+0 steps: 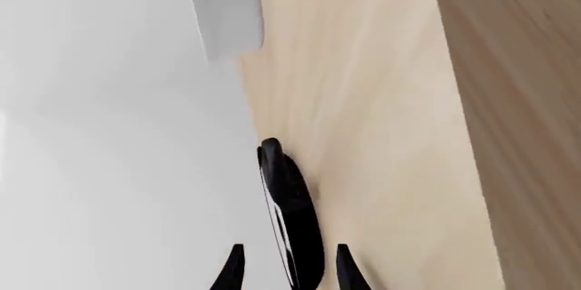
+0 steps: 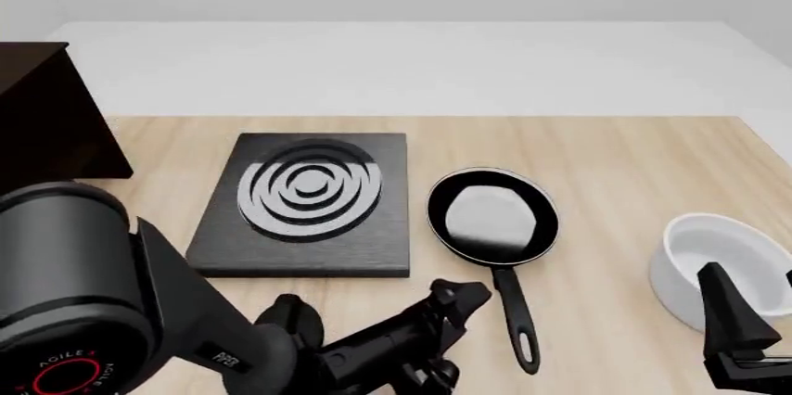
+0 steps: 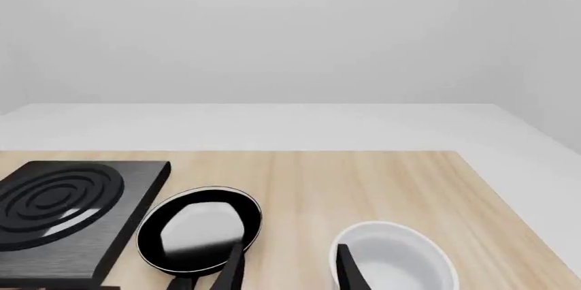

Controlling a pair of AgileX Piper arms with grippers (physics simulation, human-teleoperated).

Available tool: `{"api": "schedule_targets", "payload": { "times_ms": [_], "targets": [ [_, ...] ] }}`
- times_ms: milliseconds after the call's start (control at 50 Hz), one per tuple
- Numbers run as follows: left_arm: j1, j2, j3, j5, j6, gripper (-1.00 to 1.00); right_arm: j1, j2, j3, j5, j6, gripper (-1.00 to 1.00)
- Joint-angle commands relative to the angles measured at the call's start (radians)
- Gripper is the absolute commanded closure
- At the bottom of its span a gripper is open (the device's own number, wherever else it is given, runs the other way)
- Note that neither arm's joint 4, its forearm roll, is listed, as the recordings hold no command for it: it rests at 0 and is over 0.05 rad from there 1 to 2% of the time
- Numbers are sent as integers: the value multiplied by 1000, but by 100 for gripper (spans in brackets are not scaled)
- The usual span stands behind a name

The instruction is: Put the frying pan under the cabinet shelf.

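Note:
The frying pan (image 2: 492,219) lies on the wooden table right of the middle, its long handle pointing toward the near edge. It also shows in the right wrist view (image 3: 195,232). The dark brown cabinet shelf (image 2: 50,112) stands at the far left, well apart from the pan. My left gripper (image 2: 461,300) is open, low, just left of the pan's handle. In the left wrist view a glossy black part of the pan (image 1: 288,201) sits between the spread fingertips of the left gripper (image 1: 290,273); contact cannot be told. My right gripper (image 2: 752,298) is open and empty above the near right; it also shows in its wrist view (image 3: 290,273).
A flat black stove plate (image 2: 310,200) with silver rings lies just left of the pan, between it and the cabinet. A white bowl (image 2: 724,265) stands at the right, under my right gripper. The table's far edge (image 2: 409,117) meets a white floor.

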Motion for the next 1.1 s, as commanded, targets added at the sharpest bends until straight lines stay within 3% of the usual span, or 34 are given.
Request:
{"api": "schedule_targets", "payload": {
  "times_ms": [20,1100],
  "targets": [
    [-48,232,-158,114,-49,-100,0,0,0,0,0,-100],
    [-111,304,-376,341,-51,-100,0,0,0,0,0,-100]
  ]
}}
